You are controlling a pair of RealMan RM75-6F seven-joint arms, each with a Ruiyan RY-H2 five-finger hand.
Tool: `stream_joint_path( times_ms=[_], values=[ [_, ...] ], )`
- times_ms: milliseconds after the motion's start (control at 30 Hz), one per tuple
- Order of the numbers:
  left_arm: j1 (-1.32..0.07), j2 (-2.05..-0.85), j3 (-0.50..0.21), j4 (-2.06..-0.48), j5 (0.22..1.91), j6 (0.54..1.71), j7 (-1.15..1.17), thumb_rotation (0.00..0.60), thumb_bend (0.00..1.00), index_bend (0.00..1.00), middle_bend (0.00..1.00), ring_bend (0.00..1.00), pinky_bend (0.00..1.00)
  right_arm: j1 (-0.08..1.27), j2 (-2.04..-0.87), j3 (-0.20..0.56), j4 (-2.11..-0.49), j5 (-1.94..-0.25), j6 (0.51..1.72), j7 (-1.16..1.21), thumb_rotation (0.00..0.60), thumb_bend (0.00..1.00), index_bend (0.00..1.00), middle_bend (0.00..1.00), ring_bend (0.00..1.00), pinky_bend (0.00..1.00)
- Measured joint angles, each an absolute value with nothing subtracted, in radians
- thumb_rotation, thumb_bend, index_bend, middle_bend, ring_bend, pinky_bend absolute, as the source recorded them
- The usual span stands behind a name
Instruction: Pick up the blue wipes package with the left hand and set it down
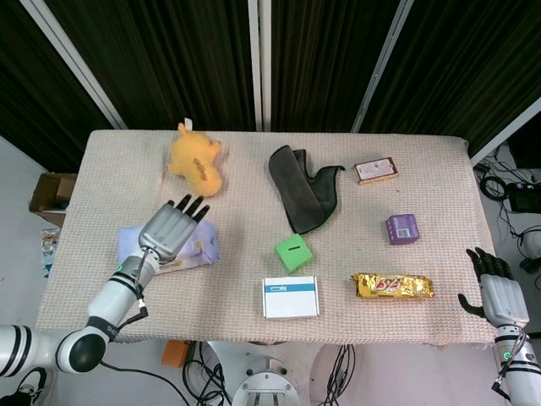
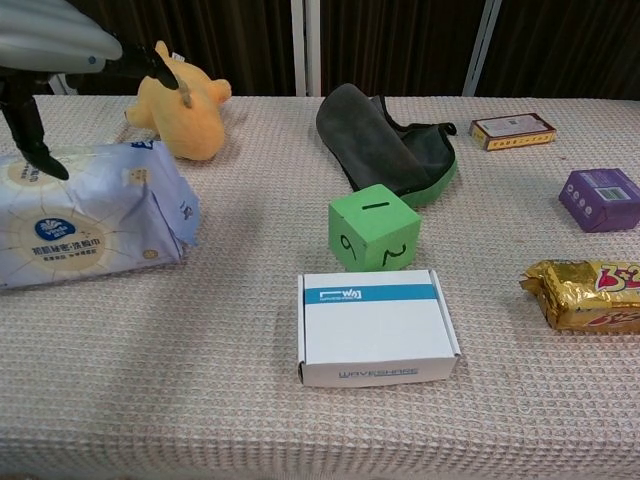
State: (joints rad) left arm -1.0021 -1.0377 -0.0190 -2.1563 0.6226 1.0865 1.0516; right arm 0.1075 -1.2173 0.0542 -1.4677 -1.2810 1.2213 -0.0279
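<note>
The blue wipes package [image 2: 90,215] lies flat on the table's left side, label up, its right end [image 1: 205,245] showing past my hand in the head view. My left hand [image 1: 172,228] hovers just over it with fingers stretched out and spread, gripping nothing. In the chest view the left hand [image 2: 55,40] is at the top left, and one dark fingertip [image 2: 45,155] reaches down to the package's top. My right hand [image 1: 499,294] hangs off the table's front right corner, fingers apart and empty.
A yellow plush [image 1: 196,161] sits just behind the package. A dark cloth [image 1: 303,190], green cube [image 1: 293,252] and white box [image 1: 290,297] fill the middle. A gold candy bar [image 1: 393,286], purple box [image 1: 401,228] and small brown box [image 1: 376,170] lie to the right.
</note>
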Motion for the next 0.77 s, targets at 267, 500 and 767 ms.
stream_joint_path(
  times_ms=[267, 500, 767],
  values=[
    [-0.893, -0.937, -0.002, -2.216, 0.819, 1.215, 0.924, 0.600, 0.00, 0.00, 0.00, 0.04, 0.30, 0.097, -1.228, 0.062, -1.446, -1.336, 1.294, 0.026, 0.600, 0.22, 0.00, 0.00, 0.00, 0.00],
    [-0.647, -0.951, 0.052, -1.998, 1.273, 1.427, 0.482, 0.600, 0.00, 0.00, 0.00, 0.04, 0.30, 0.080, -1.245, 0.054, -1.389, -1.441, 1.388, 0.116, 0.600, 0.22, 0.00, 0.00, 0.00, 0.00],
    [-0.316, -1.078, 0.106, -1.566, 1.423, 1.634, 0.121, 0.600, 0.00, 0.00, 0.00, 0.03, 0.26, 0.067, -1.216, 0.044, -1.412, -1.463, 1.415, 0.113, 0.600, 0.21, 0.00, 0.00, 0.00, 0.00]
  ],
)
